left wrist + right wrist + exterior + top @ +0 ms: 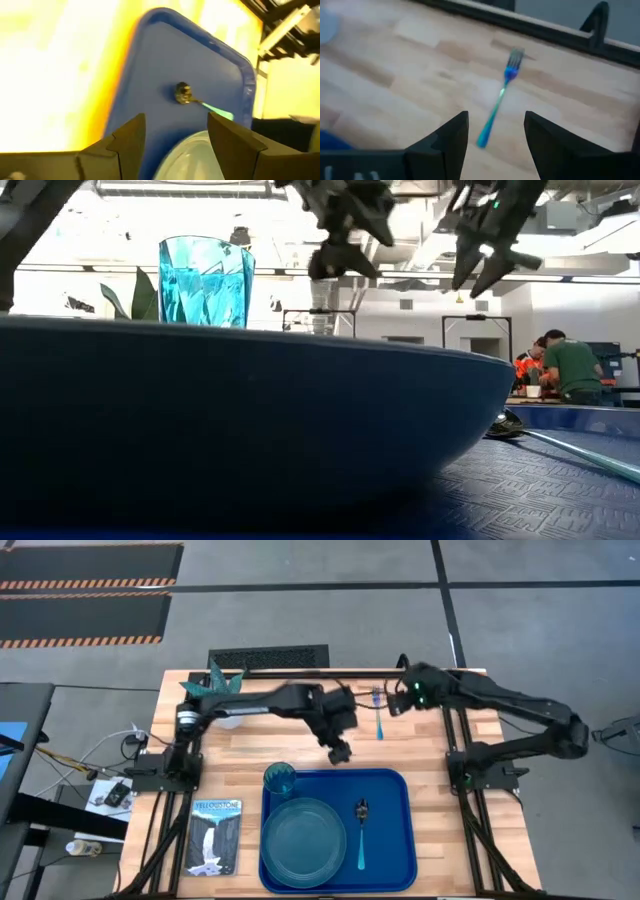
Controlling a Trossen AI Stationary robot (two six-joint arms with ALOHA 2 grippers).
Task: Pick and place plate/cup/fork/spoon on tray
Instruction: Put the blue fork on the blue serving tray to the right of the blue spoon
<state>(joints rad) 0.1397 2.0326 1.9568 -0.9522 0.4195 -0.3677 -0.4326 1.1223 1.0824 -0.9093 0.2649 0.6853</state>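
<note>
Plate (250, 430) foreground; right gripper (495, 137) part open over fork (499, 97).

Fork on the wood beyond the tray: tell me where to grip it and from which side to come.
Grip the slim fork with silvery tines and bright blue handle at mid-handle, coming straight down from above. It lies flat on the bare wooden table, so only the narrow handle's two long edges offer purchase; set the fingers across it. The right claw, part open, is well above the table, to the side of the fork's tines.
</note>
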